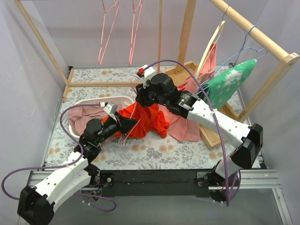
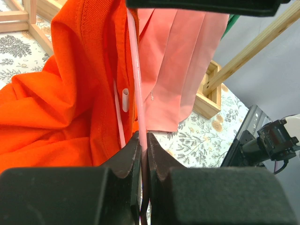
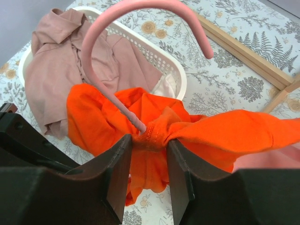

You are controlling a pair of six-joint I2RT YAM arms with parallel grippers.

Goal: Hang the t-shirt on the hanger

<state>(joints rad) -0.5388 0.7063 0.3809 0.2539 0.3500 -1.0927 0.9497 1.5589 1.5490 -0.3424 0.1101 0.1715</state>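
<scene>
Presently: left claw clamps the hanger wire, right claw is part open around the t-shirt collar; bunched cloth could slide off if tension drops.

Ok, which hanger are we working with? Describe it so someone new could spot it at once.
On the floral table, look between the left gripper and right gripper, where the orange t-shirt is bunched. The hanger is thin pink wire, its hook poking out of the collar. The two matching pink hangers hang on the wooden rack; this one does not.
</scene>
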